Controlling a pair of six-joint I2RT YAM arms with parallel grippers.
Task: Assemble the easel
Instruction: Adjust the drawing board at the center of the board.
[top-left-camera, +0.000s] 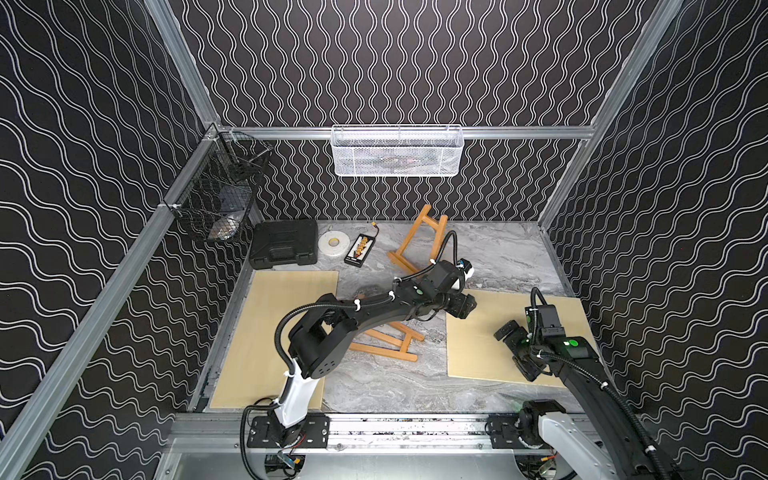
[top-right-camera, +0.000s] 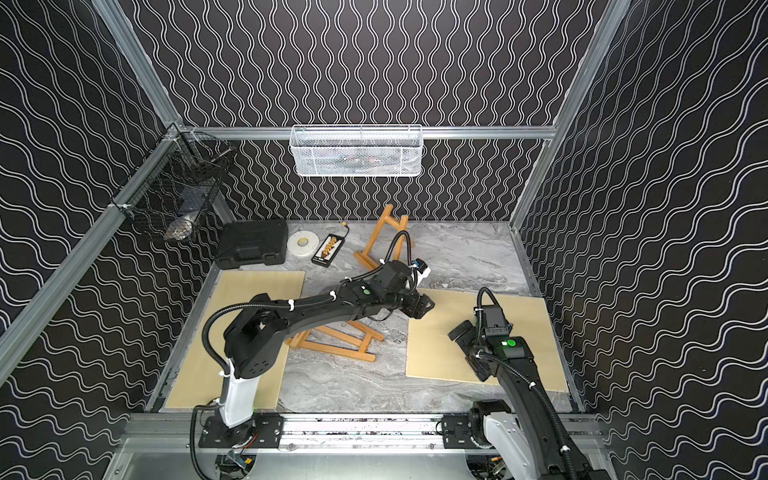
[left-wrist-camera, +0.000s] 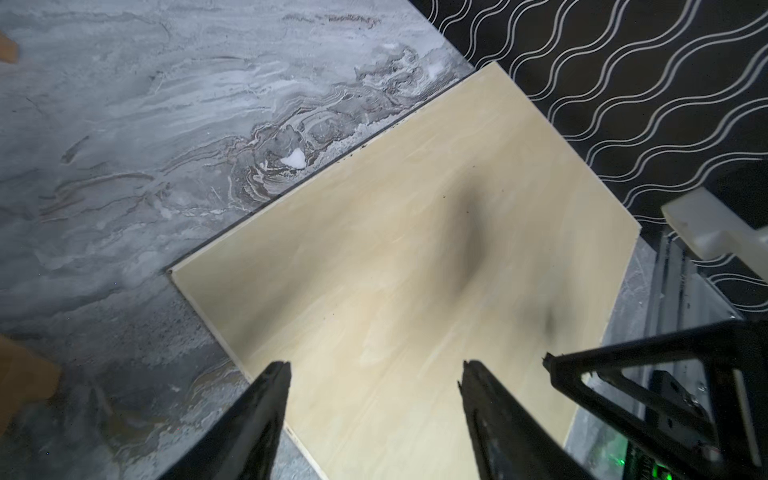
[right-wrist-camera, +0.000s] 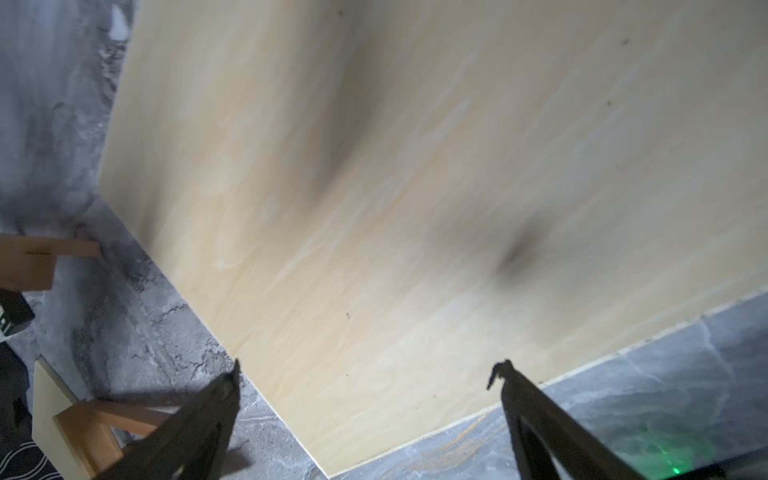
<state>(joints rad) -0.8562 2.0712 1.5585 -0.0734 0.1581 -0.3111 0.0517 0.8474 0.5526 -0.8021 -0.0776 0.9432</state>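
One wooden easel frame (top-left-camera: 419, 241) leans against the back wall. A second wooden easel frame (top-left-camera: 388, 344) lies flat on the marble table, partly hidden under my left arm; bits of it show in the right wrist view (right-wrist-camera: 89, 424). My left gripper (top-left-camera: 464, 308) hangs open and empty above the far left corner of the right plywood board (top-left-camera: 498, 336), with only board between its jaws in the wrist view (left-wrist-camera: 376, 365). My right gripper (top-left-camera: 514, 351) is also open and empty, low over the same board's front corner (right-wrist-camera: 369, 365).
Another plywood board (top-left-camera: 266, 332) lies at the left. Along the back stand a black case (top-left-camera: 284, 247), a white tape roll (top-left-camera: 332, 243) and a small black connector box (top-left-camera: 360, 249). A white mesh basket (top-left-camera: 397, 151) and a black wire basket (top-left-camera: 224, 195) hang on the walls.
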